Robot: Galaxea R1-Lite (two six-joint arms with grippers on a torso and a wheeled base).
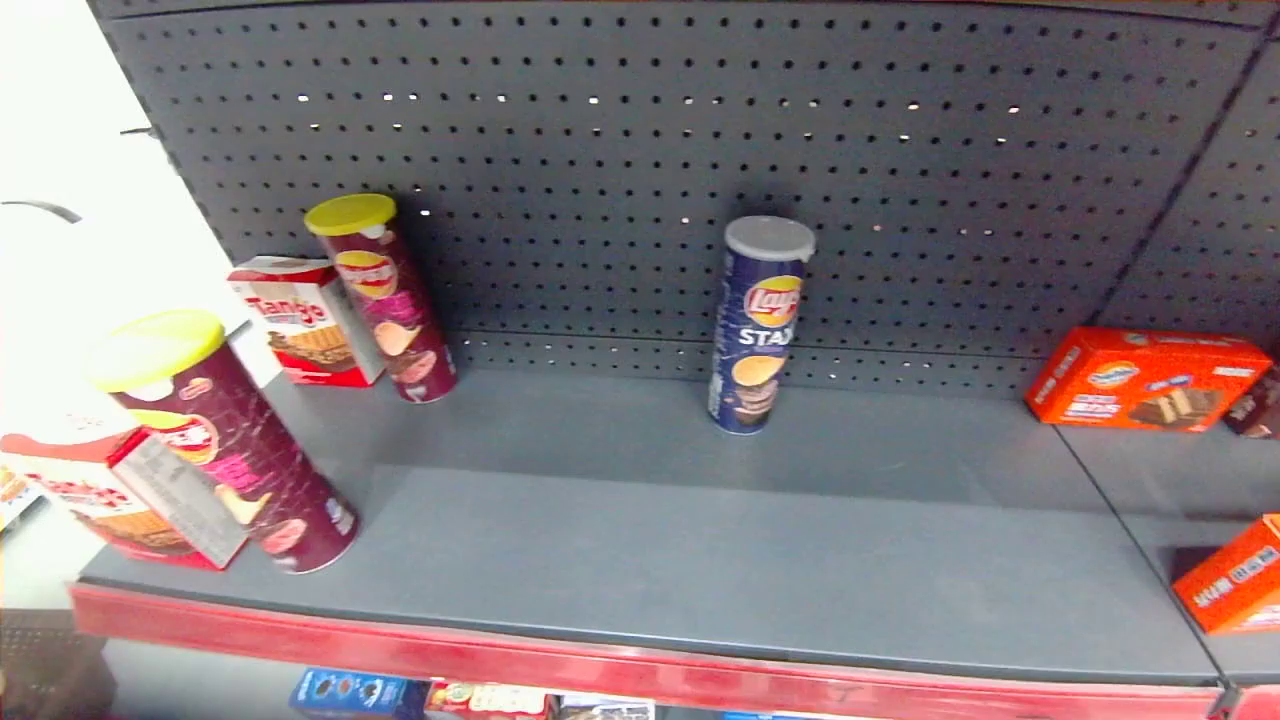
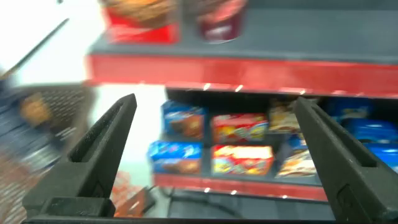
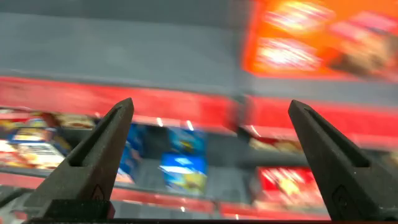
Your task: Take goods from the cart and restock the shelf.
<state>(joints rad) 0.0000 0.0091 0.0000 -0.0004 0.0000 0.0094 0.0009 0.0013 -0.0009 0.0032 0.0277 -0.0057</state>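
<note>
A grey shelf (image 1: pixel 640 540) with a red front lip carries a blue chip can (image 1: pixel 757 325) upright near the back middle. Two maroon chip cans with yellow lids stand at the left: one at the back (image 1: pixel 383 297), one near the front edge (image 1: pixel 225 440). Red-and-white wafer boxes (image 1: pixel 305 320) (image 1: pixel 125 495) stand beside them. My left gripper (image 2: pixel 214 140) is open and holds nothing, in front of and below the shelf's red lip (image 2: pixel 249 65). My right gripper (image 3: pixel 211 155) is open and holds nothing, facing the red lip (image 3: pixel 155 102) below an orange box (image 3: pixel 323 37).
Orange boxes lie at the right: one at the back (image 1: pixel 1145 378), one at the front edge (image 1: pixel 1235 575). A perforated dark back panel (image 1: pixel 640 150) closes the shelf. A lower shelf holds blue and red packs (image 2: pixel 214 140). The shelf's front middle is bare.
</note>
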